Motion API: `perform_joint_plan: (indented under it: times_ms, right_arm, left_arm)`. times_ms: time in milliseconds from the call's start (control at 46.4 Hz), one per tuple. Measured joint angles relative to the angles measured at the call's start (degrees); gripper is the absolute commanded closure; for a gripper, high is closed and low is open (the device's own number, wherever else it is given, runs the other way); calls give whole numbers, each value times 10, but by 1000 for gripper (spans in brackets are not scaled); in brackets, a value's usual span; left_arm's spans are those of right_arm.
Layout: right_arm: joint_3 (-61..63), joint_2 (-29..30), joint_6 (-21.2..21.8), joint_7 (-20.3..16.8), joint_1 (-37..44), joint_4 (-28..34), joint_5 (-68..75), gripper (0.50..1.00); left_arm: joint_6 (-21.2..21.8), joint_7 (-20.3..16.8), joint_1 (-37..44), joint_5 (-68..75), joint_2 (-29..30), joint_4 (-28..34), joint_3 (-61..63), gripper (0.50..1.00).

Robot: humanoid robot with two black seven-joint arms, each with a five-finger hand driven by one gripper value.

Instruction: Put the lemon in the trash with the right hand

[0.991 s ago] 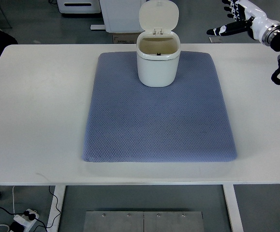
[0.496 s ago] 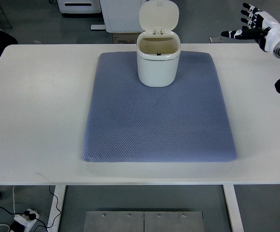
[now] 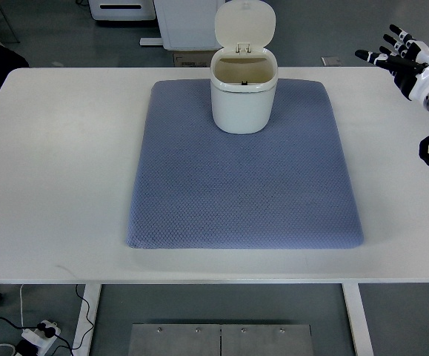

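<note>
Item 1, lemon: I find none on the table or in the hand. The dim interior of the bin shows no clear fruit, so I cannot tell whether it lies inside.

Item 2, trash bin (image 3: 244, 100): upper centre of the frame, standing upright on the far part of the mat. Small, rounded, off-white smooth plastic, with its hinged lid (image 3: 244, 24) tipped up and back and its mouth open.

Item 3, right hand (image 3: 401, 55): upper right corner, over the table's far right edge, well apart from the bin. White and black shell, fingers spread and holding nothing.

Item 4, step: I judge the drop either done or not begun; with no lemon in sight outside the bin, the first seems likelier. My next move would call for confirming the bin's contents, then parking the arm clear of the table.

Item 5, mat (image 3: 244, 178): blue-grey, fine dimpled weave, soft rounded corners, centre of frame.

Item 6, table (image 3: 58, 163): white, flat, matt, rectangular.

Left arm: not visible.
</note>
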Motion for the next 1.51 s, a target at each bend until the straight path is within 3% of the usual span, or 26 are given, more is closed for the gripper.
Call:
perform_joint_plan:
  times_ms: [409, 1099, 1509]
  right_arm:
    - [12, 20, 0, 1, -23, 6, 119, 500]
    - [215, 92, -1, 6, -112, 33, 116, 500]
    - [285, 129, -1, 38, -165, 54, 116, 500]
  left_arm:
    - [0, 0, 0, 0, 0, 0, 0, 500]
    - [0, 0, 0, 0, 0, 0, 0, 500]
    - [0, 0, 0, 0, 0, 0, 0, 500]
